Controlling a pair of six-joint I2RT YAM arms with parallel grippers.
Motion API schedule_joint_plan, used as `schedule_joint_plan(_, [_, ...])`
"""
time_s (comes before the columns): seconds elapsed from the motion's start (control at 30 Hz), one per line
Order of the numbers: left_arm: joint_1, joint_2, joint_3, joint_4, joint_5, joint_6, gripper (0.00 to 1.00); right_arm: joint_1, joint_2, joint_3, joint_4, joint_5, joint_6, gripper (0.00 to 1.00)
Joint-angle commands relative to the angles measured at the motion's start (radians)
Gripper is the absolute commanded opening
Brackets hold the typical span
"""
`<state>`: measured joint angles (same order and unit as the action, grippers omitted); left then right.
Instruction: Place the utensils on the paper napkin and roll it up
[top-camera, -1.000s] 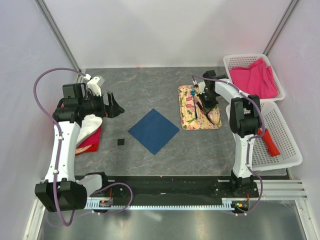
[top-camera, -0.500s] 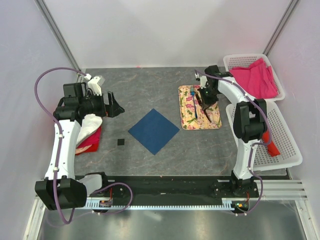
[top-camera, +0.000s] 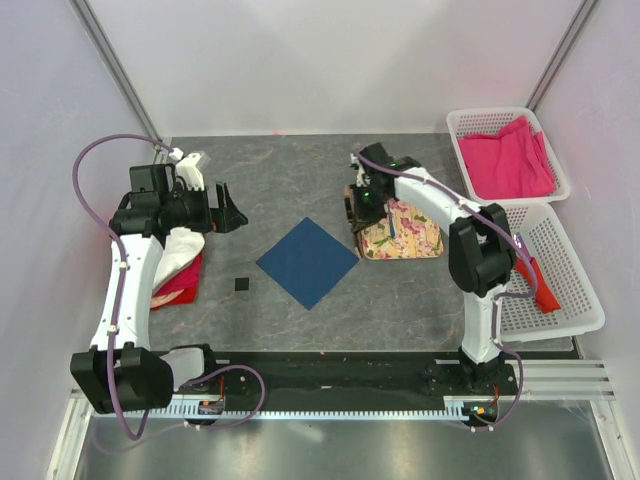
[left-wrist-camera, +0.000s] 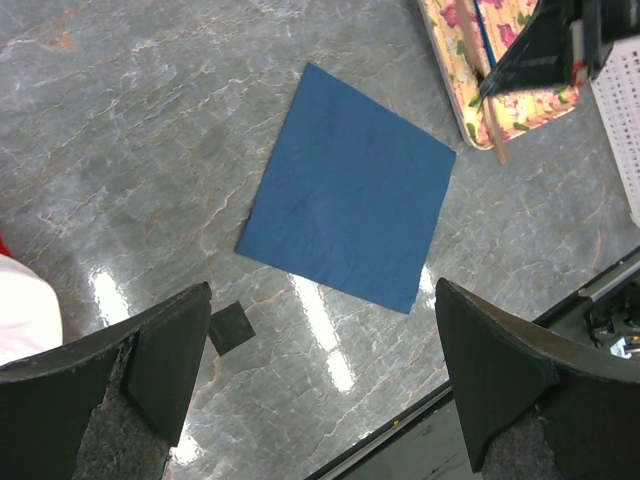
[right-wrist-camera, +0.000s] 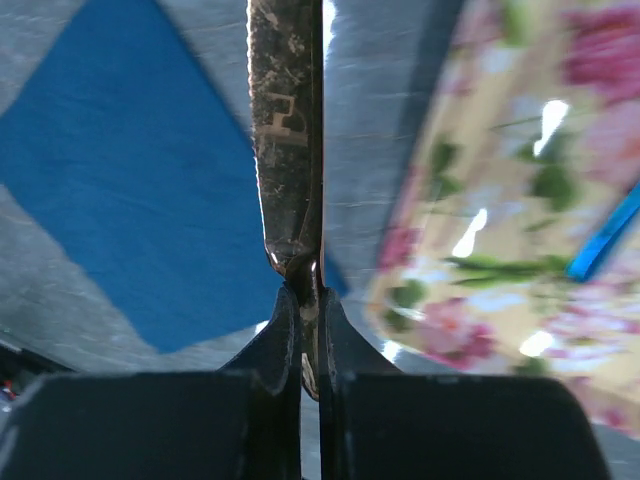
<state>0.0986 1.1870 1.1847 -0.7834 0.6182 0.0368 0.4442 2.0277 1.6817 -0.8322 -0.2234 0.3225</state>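
A: status on the napkin roll?
B: early. blue napkin (top-camera: 308, 262) lies flat and unrolled mid-counter (top-camera: 300, 170), nothing on it
A: utensils?
B: right fingers (right-wrist-camera: 345, 345) are clamped on a thin brown utensil (right-wrist-camera: 285, 130), looks like a metal knife seen flat-on. it's over the bare strip of counter between the floral mat (top-camera: 415, 238) and the napkin, not on the napkin yet. blue utensil (top-camera: 393, 223) lies on the mat, nothing gripping it
A: left arm?
B: left fingers (left-wrist-camera: 165, 350) spread wide, holding nothing, over the counter left of the napkin
A: what's left?
B: my read: set down the brown one, fetch the blue one, then the whole roll. basically all of it
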Motion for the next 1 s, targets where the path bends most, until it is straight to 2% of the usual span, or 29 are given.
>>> schedule_joint_plan(0.0, [0.004, 0.006, -0.003, 0.032, -0.052, -0.026, 1.0, 0.105, -0.043, 0.065, 0.033, 0.097, 0.267, 0.0])
schedule_joint_plan(0.33, [0.006, 0.028, -0.028, 0.056, -0.049, -0.028, 1.0, 0.284, 0.092, 0.199, 0.022, 0.156, 0.49, 0.0])
schedule_joint_plan(0.57, [0.004, 0.006, -0.051, 0.067, -0.049, -0.028, 1.0, 0.318, 0.195, 0.286, 0.016, 0.217, 0.492, 0.0])
schedule_joint_plan(0.97, [0.006, -0.02, -0.088, 0.084, -0.044, -0.054, 1.0, 0.32, 0.281, 0.334, 0.019, 0.263, 0.494, 0.0])
